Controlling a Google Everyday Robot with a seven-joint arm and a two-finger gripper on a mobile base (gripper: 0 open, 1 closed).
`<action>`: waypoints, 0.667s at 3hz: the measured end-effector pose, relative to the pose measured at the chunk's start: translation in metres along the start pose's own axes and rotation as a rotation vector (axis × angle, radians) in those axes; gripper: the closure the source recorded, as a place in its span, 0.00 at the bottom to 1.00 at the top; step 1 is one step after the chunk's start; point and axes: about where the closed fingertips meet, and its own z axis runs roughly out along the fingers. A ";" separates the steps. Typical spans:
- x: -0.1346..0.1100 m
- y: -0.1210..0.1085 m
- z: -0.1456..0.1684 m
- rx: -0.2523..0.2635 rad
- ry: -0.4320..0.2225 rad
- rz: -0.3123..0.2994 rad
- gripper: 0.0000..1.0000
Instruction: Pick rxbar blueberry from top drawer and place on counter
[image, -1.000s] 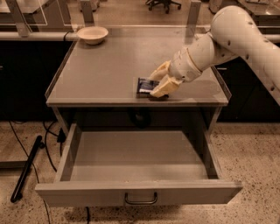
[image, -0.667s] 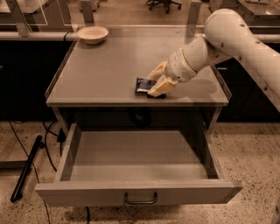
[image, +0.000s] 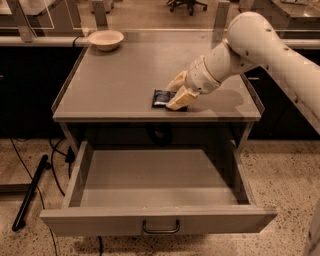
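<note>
1. The counter is a broad grey top with clear raised strips along its left, right and back edges. Its front edge has no strip.
2. Most of the counter's surface is bare, with open room across its left half and middle.
3. Below the counter's front edge the top drawer stands pulled fully out. Its bed is open from above, and a curved handle sits on the front panel.
4. The white arm reaches in over the counter's right edge and slopes down toward its front middle.
5. The gripper sits low on the counter near the front edge, right at the rxbar blueberry.
6. The bar lies flat on the counter, its right end covered by the gripper. Whether the gripper is clamped on it or loose cannot be told.
7. Counted: one bar, one gripper, one drawer, and one pale bowl at the counter's back-left corner, well apart from the bar.
8. One black pole lies on the floor left of the counter.
</note>
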 end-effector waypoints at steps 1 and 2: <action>0.000 0.000 0.000 0.000 0.000 0.000 0.51; -0.008 0.000 -0.002 -0.011 -0.004 0.011 0.28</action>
